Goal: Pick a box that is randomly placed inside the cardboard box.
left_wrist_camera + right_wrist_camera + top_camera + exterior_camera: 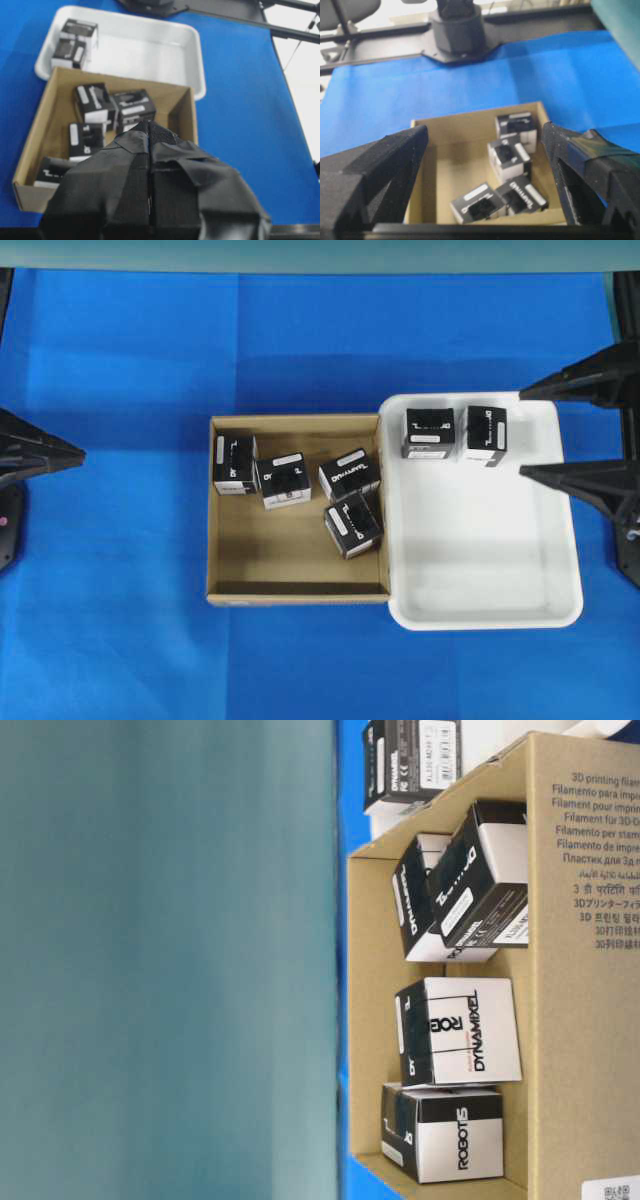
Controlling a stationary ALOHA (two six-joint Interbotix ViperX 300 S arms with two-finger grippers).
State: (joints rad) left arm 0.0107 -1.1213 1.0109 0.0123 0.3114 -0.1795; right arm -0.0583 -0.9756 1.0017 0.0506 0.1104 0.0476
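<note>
While the blue-covered surface [120, 360] carries everything, the white tray [480, 570] on the right already holds two black boxes at its far edge, touching the cardboard box [290, 570] on its left. Four more black boxes lie in the far half of that carton, and the one nearest the tray-side wall, the box [353, 525], sits tilted and right up against the neighbour on its far side, but I judge it the easiest pick. The right gripper [570, 430] hovers over the tray's right edge with its jaws spread wide and empty; it should reach across the low wall, align its jaws with the box's tilted sides, and descend straight. The left gripper [150, 131] rests pressed closed, holding nothing, well left of the carton.
</note>
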